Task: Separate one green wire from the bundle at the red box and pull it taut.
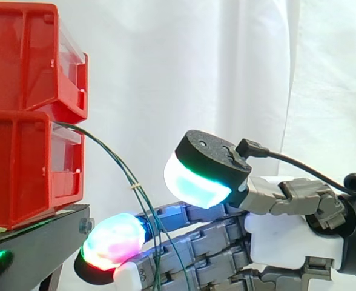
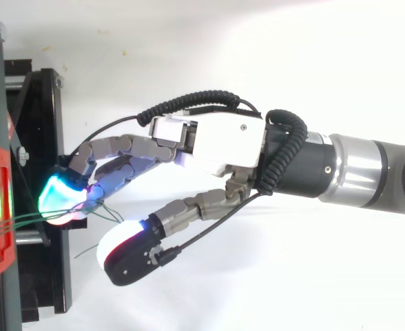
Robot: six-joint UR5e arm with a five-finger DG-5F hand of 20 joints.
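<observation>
The hand (image 2: 216, 141) is reached out level toward the black stand's (image 1: 39, 239) front edge. Green wires (image 1: 114, 156) are hung from the lower red box (image 1: 20, 170) down across it. They are not grasped.

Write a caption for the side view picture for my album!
Green wires droop from the lower red box and cross the robot's hand.

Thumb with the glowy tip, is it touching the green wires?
Apart. Side view: white curtain shows between the thumb and the green wires.
</observation>
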